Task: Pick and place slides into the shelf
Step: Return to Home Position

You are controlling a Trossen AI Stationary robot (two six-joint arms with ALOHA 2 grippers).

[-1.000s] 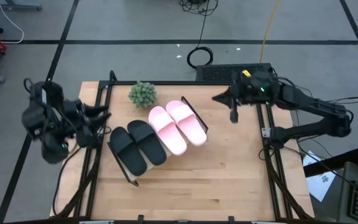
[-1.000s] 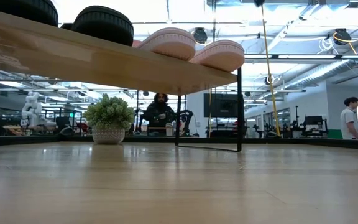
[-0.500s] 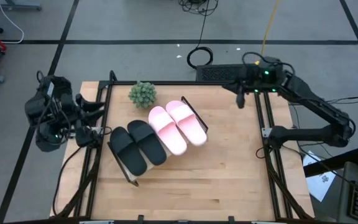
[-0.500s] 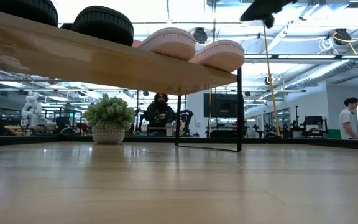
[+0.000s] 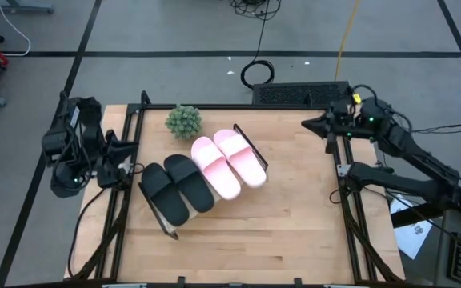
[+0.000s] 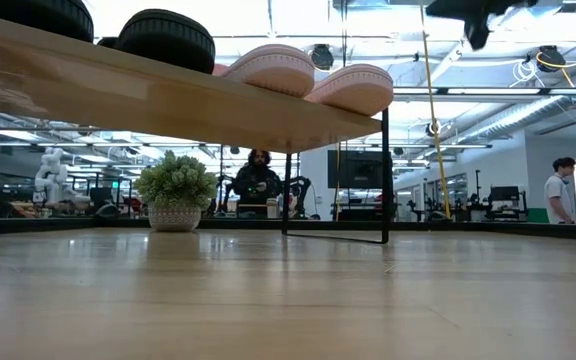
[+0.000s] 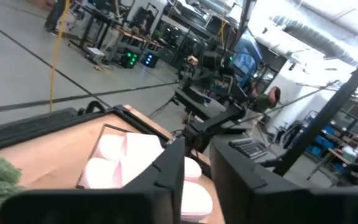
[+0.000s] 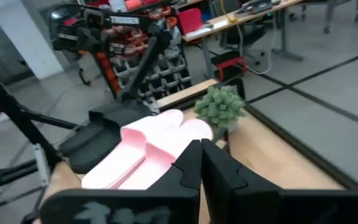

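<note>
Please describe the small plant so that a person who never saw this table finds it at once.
Start at the light-wood table and its slanted shelf of black slides and pink slides. Behind the pink ones, near the table's top-left corner in the high view, stands the plant. It alone is green, bushy, potted, and stands off the shelf.

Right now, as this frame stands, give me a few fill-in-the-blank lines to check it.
The shelf holds ___ slides. The left hand hangs nearest the ___ pair. Beside the pink pair stands a small potted ___. The right hand, at the far right corner of the table, holds ___.
Missing words: four; black; plant; nothing.
</note>
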